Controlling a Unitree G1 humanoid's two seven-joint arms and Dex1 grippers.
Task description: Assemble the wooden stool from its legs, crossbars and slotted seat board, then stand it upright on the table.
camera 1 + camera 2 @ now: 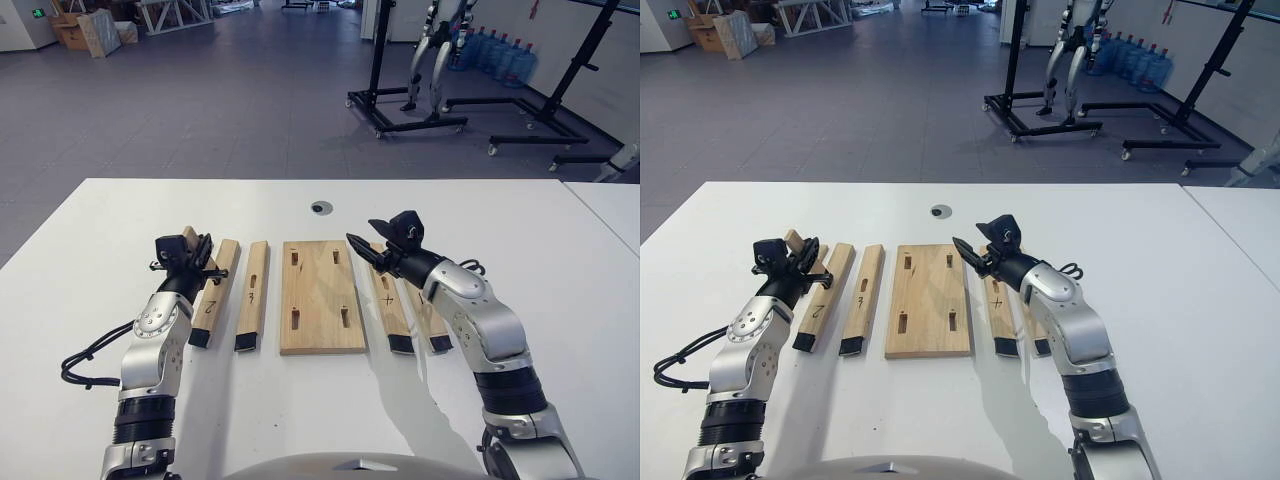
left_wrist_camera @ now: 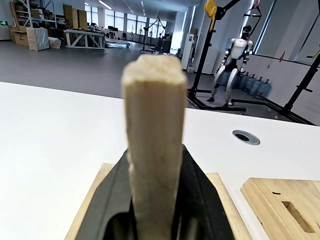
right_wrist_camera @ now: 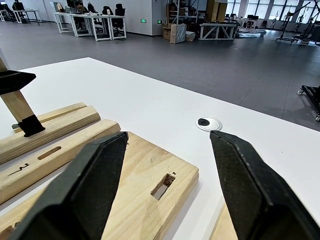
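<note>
The slotted seat board (image 1: 322, 296) lies flat mid-table, with four slots in it. Two legs (image 1: 216, 290) (image 1: 252, 293) lie to its left and two more (image 1: 388, 305) (image 1: 430, 320) to its right, all with dark ends towards me. My left gripper (image 1: 185, 258) hovers at the far end of the leftmost leg, shut on a short wooden crossbar (image 2: 152, 140) that sticks up between its black fingers (image 2: 112, 200). My right gripper (image 1: 362, 238) is open and holds nothing. It hangs just above the board's far right edge (image 3: 150, 190), beside the nearest right leg.
A round cable hole (image 1: 321, 208) sits in the white table (image 1: 520, 230) behind the board. A black cable (image 1: 85, 365) loops out in the air from my left arm. Black wheeled racks (image 1: 410, 110) stand on the floor beyond the table.
</note>
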